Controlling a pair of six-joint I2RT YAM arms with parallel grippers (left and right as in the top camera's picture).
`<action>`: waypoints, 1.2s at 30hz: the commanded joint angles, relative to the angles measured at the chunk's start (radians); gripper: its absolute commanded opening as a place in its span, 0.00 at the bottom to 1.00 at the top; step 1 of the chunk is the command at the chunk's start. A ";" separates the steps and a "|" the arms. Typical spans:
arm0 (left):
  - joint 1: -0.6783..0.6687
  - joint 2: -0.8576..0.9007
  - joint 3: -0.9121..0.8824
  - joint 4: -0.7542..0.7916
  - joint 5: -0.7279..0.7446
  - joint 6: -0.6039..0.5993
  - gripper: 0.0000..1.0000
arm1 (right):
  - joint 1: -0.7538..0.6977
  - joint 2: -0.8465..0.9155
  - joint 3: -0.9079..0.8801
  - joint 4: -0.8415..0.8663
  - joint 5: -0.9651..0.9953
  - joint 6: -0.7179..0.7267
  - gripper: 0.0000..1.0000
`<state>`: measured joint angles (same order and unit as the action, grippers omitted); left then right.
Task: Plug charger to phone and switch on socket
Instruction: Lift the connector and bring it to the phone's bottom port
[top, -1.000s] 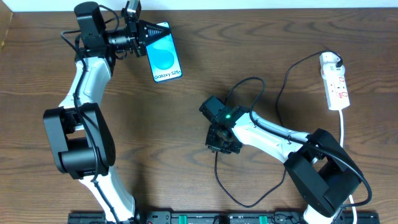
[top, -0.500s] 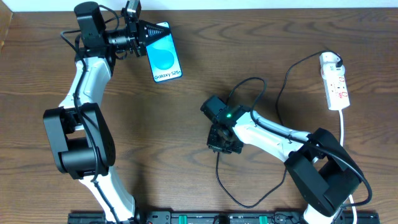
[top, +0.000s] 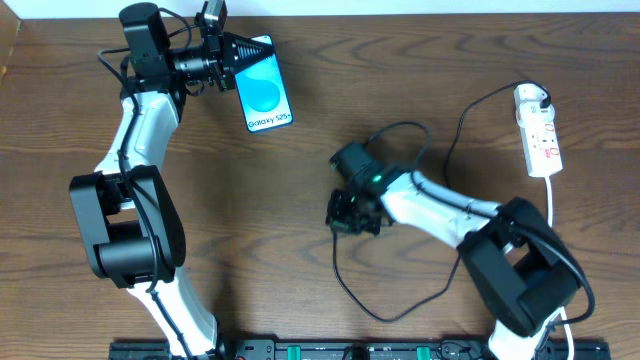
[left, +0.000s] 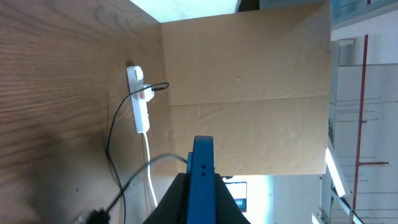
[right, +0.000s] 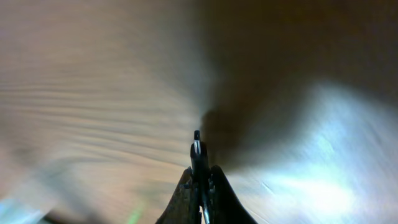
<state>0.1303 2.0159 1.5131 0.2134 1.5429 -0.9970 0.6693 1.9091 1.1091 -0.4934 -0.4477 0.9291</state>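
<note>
Right gripper (top: 350, 213), closed on the charger (right: 197, 149) plug tip, lies near-right of the phone (top: 266, 90). Left gripper (top: 240, 52) clamps the phone's far end, and its free end points near.

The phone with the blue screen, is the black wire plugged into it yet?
Not plugged in. The thin black cable's plug tip sits in the right gripper, apart from the blue-screened phone.

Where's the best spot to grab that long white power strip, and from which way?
Probably come from above and pinch the power strip at its middle, across the two long sides. It lies flat and is narrow that way. A white adapter fills the far end, and its white cord leaves the near end.
</note>
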 joint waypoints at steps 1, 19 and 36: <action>0.004 -0.030 -0.005 0.005 0.023 0.002 0.07 | -0.110 0.008 -0.007 0.087 -0.323 -0.200 0.01; -0.034 -0.030 -0.005 0.006 -0.344 0.002 0.07 | -0.325 0.008 -0.007 0.955 -1.014 -0.222 0.01; -0.144 -0.030 -0.005 0.020 -0.397 0.014 0.07 | -0.330 0.008 -0.007 1.014 -1.025 -0.181 0.01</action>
<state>-0.0154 2.0159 1.5131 0.2253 1.1229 -0.9932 0.3439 1.9160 1.1023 0.5179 -1.4517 0.7376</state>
